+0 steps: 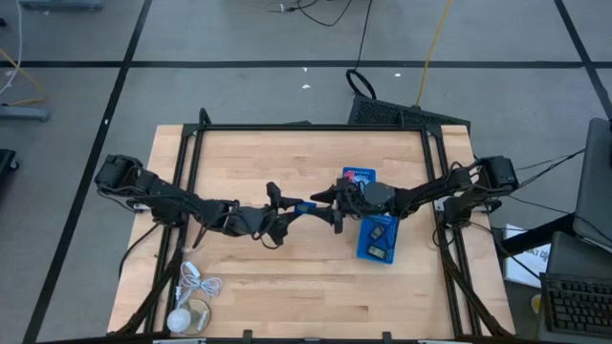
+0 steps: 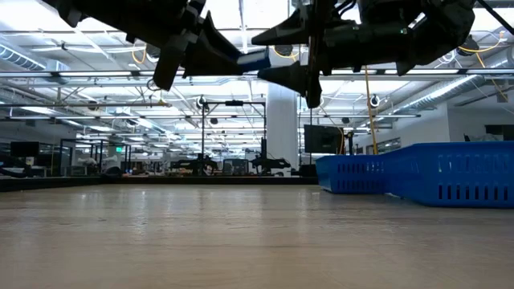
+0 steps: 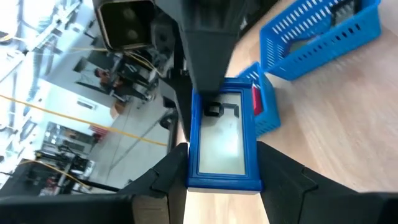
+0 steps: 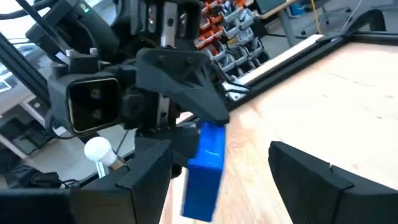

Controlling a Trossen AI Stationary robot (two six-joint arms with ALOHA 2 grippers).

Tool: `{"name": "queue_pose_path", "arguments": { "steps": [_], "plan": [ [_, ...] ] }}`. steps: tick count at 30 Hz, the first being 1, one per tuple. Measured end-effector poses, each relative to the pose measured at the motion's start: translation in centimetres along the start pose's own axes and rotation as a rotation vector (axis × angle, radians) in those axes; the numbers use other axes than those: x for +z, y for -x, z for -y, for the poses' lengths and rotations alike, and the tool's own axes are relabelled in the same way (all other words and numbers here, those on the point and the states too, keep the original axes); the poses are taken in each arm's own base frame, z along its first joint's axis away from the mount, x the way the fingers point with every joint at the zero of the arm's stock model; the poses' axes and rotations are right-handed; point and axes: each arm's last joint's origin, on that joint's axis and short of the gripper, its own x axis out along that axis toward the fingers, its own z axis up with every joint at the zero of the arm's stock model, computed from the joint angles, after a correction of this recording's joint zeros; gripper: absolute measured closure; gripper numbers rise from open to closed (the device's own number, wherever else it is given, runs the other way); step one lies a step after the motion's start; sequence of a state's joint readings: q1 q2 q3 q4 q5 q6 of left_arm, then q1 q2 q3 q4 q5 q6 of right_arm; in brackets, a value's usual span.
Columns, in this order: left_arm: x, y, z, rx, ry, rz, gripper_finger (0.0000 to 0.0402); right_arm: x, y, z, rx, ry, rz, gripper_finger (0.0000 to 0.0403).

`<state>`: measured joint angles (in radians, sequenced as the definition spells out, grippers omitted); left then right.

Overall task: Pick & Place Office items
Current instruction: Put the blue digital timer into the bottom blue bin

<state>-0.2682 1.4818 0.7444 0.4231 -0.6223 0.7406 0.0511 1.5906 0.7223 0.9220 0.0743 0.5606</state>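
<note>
While both of my arms meet above the middle of the table (image 1: 287, 296), my left gripper (image 1: 287, 212) pinches a blue office item (image 1: 306, 206) — a flat rectangular piece with a blue frame and a pale face (image 3: 221, 140). In the left wrist view the item sits between my two left fingers (image 3: 168, 174), pressed on its two long sides, with its far end pointing toward my right arm. It is held in the air, clear of the wood; the low view shows it high above the table surface, between the two grippers.

My right gripper (image 1: 330, 199) faces the left one from the opposite side. Its fingers (image 4: 311, 171) are spread, one to each side of the item's free end (image 4: 207, 168), and the right wrist view shows a gap on each side — no contact with the item can be confirmed.

Two blue trays lie on the right half of the table. The nearer tray (image 1: 378, 239) lies just under my right arm and contains small dark pieces (image 1: 380, 232); their exact kind cannot be told. The farther tray (image 1: 359, 176) is partly hidden by my right arm, and a red piece (image 1: 360, 177) shows inside it.

A coiled white cable (image 1: 196, 284) with a round white object (image 1: 180, 320) lies at the near left corner, well apart from both grippers.
</note>
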Motion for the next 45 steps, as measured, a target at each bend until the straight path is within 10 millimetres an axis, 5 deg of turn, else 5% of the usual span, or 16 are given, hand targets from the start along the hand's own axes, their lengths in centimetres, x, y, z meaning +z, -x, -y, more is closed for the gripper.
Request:
{"name": "queue_pose_path", "arguments": {
  "steps": [12, 21, 26, 34, 39, 45],
  "plan": [
    [0.2, 0.0, -0.2, 0.019, 0.005, 0.01, 0.025, -0.3, 0.0, 0.0, -0.011, 0.01, -0.024, 0.0167],
    [0.1, 0.0, -0.1, 0.015, 0.072, 0.004, 0.0231, -0.3, 0.0, 0.0, -0.014, 0.039, -0.033, 0.0343],
    [1.2, 1.0, 0.0, 0.001, 0.34, 0.077, 0.0185, 0.0, 0.3, -0.1, 0.0, 0.093, -0.045, 0.0344],
    [2.6, 5.0, -2.7, -0.126, 0.456, 0.288, 0.0161, 2.5, 2.4, -1.8, 0.01, 0.154, -0.059, 0.0344],
    [0.1, 7.2, -4.2, -0.251, 0.549, 0.325, 0.0159, 3.4, 5.3, -3.5, -0.004, 0.197, -0.163, 0.0344],
    [-5.2, 8.9, -3.4, -0.269, 0.745, 0.331, 0.0159, 3.3, 9.8, -4.6, -0.129, 0.206, -0.353, 0.0344]
  ]
}}
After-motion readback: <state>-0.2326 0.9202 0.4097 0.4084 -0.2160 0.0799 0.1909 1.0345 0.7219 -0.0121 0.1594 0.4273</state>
